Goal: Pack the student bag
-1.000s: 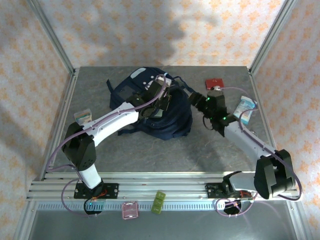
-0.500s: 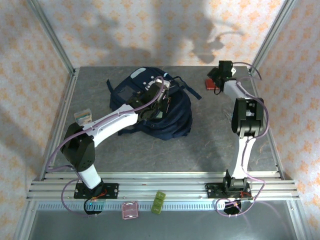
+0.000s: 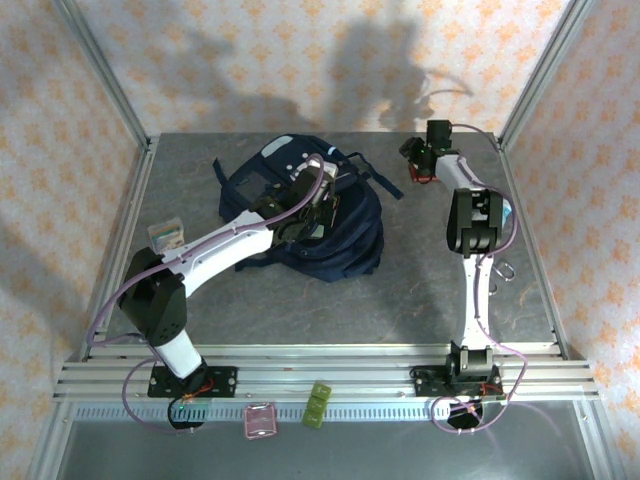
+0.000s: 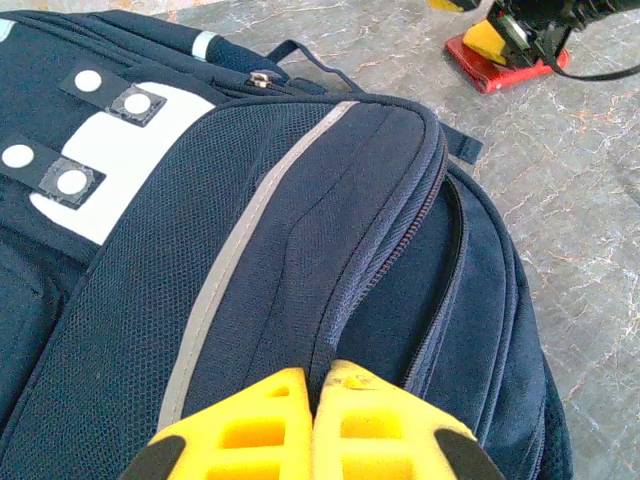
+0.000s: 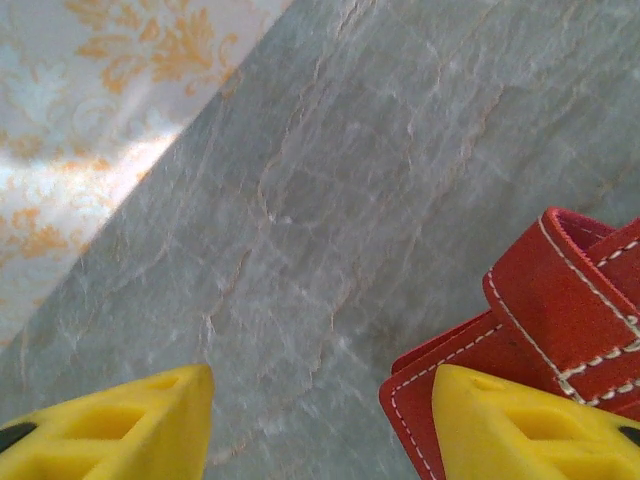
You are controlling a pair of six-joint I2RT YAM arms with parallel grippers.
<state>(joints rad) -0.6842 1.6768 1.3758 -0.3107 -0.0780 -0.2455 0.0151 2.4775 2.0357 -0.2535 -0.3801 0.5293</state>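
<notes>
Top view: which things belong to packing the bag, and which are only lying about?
Job: backpack; red wallet, probably next, beside the open right claw; left claw, shut at the backpack's zipper.
Lying about, for now: small clear box; pink case; green case.

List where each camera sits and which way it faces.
Top external: above and behind, looking down on the table; left arm, right arm, student bag, red pouch.
Left wrist: looks along the shut left gripper onto the student bag, red pouch beyond.
Right wrist: faces down at the table by the wall; open right gripper, red pouch at one fingertip.
Shared: the red pouch shows in all three.
</notes>
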